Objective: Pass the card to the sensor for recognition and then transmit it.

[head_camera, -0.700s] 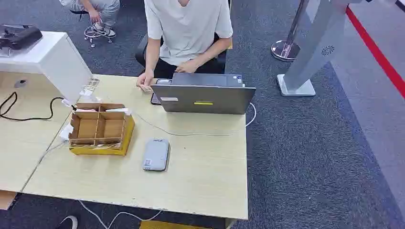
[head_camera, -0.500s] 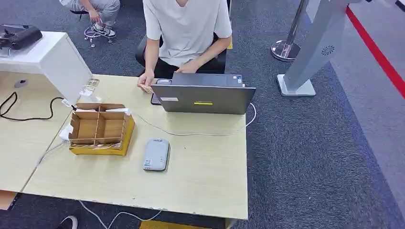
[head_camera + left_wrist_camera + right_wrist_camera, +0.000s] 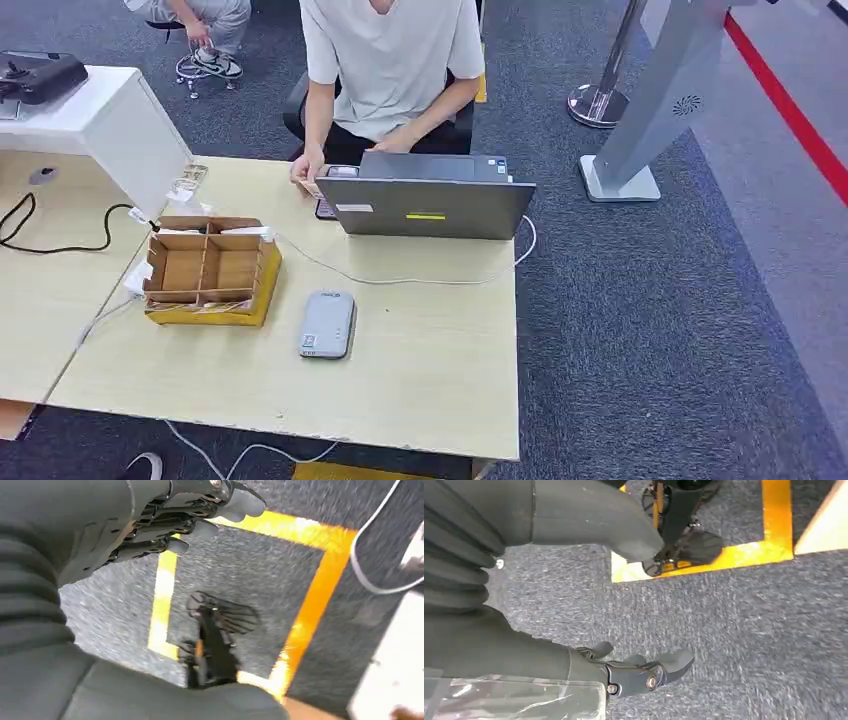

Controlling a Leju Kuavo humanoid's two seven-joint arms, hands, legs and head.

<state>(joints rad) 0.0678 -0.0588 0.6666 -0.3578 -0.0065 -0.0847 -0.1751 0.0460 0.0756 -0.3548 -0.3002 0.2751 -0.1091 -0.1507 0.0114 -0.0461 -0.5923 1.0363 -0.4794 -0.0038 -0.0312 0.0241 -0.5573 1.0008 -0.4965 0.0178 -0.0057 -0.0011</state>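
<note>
Nothing on the pale wooden table (image 3: 430,390) has moved; the seated person's hand (image 3: 305,170) keeps the small card (image 3: 311,187). Both hanging robot hands, left hand (image 3: 185,517) and right hand (image 3: 639,672), are empty with fingers loosely apart. Reaching for the card comes next, then the flat grey sensor pad (image 3: 327,323).

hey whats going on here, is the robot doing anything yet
Not yet. Both arms hang beside the body: the left hand and the right hand hold nothing, over grey carpet with yellow floor tape. On the table sit a grey card reader, a cardboard divider box and a laptop. A seated person behind the laptop has a hand on something small at the table's far edge; what it is cannot be told.
</note>
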